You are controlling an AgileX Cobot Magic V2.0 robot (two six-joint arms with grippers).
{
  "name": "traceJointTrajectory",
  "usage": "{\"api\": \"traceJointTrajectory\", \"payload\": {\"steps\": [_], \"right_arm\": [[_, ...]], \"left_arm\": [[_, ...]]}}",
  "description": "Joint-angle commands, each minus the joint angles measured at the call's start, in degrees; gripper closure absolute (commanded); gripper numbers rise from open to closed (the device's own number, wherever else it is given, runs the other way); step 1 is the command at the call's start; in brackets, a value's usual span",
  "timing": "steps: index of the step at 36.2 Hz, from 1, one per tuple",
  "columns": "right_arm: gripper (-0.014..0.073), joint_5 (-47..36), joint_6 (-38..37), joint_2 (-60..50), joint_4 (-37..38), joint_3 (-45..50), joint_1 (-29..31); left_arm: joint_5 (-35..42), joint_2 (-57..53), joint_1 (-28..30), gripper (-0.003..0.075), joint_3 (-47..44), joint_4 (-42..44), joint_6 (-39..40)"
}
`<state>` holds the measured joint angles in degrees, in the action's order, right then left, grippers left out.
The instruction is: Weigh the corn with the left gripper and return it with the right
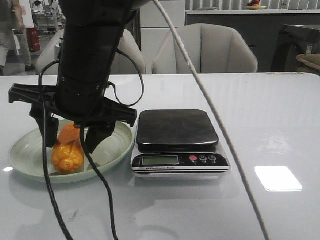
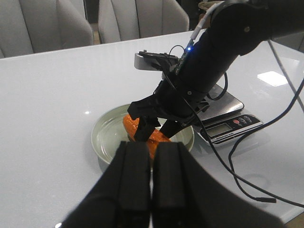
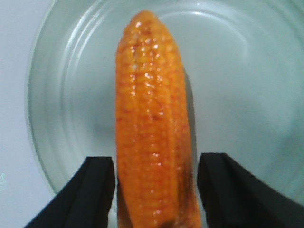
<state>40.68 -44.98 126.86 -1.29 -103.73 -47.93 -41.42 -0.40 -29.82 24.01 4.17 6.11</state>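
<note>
my right gripper (image 1: pixel 71 145) hangs over the plate (image 1: pixel 25 150) on the left side of the table (image 1: pixel 260 125); its two black fingers (image 3: pixel 97 190) are apart and point down, one on each side of the corn (image 1: pixel 67 155); in the right wrist view the corn (image 3: pixel 152 118) stands between the fingers with only a thin gap on both sides, and i cannot tell if a pad touches it; the jaws are not pressed on it.

the corn lies in the pale green plate (image 3: pixel 237 71), with one end toward the near rim and the other end toward the far side; it is orange-yellow and shiny.

my left gripper (image 2: pixel 152 180) is near the camera in the left wrist view; its fingers are together, with nothing between them, and it is held apart from the plate (image 2: pixel 104 137) on the near side.

the scale (image 1: pixel 177 130) stands just beside the plate, on its right; its dark platform is bare and its display faces the near edge; a pale cable (image 1: pixel 220 125) runs across the table right of the scale; grey chairs (image 1: pixel 205 47) stand at the far side.
</note>
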Motion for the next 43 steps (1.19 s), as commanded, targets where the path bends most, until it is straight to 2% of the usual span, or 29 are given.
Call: {"api": "traceJointTrajectory", "payload": {"steps": [1, 6, 15, 27, 31, 43], "right_arm": [[0.0097, -0.3, 0.72, -4.53, 2.7, -4.03, 0.51], [0.0097, 4.34, 1.34, -6.34, 6.07, -6.8, 1.2], [0.0097, 16.51, 19.36, -13.47, 6.1, -7.22, 4.67], [0.0097, 28.35, 37.69, -20.23, 2.97, -4.69, 6.26], [0.0097, 26.62, 38.18, -24.71, 2.0, 0.85, 6.26], [0.0097, 9.76, 38.18, -44.73, 1.95, 25.04, 6.37]], "left_arm": [[4.33, 0.11, 0.14, 0.0599, 1.26, 0.09, 0.13], [4.42, 0.11, 0.14, 0.0599, 1.26, 0.09, 0.13], [4.42, 0.11, 0.14, 0.0599, 1.26, 0.09, 0.13], [4.42, 0.11, 0.14, 0.0599, 1.26, 0.09, 0.13], [4.42, 0.11, 0.14, 0.0599, 1.26, 0.09, 0.13], [4.42, 0.11, 0.14, 0.0599, 1.26, 0.09, 0.13]]}}
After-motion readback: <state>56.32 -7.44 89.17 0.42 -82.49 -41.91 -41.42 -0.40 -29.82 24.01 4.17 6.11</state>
